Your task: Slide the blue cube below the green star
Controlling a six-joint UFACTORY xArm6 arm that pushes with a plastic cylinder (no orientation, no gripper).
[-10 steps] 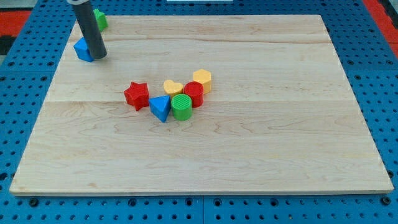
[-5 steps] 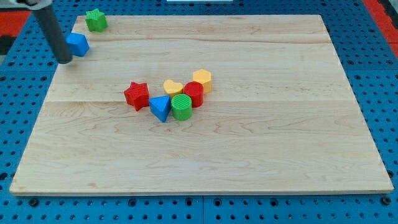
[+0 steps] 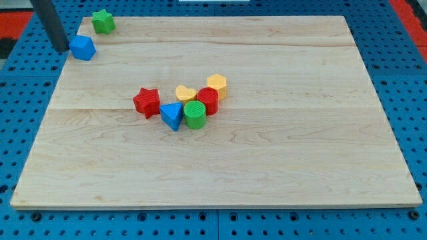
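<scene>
with no claw to see, my tip sits left of the blue cube; nudging it gently rightward should place it under the green star.

A: What sort of place is this?

B: A lab or test bench. A pale wooden board of glued planks lies on a blue perforated metal base plate with regular rows of holes, the kind used for mounting equipment.

A: Anything else?

B: Small bright plastic shape blocks sit at the frame's centre, and a straight dark rod enters at the upper left.
</scene>
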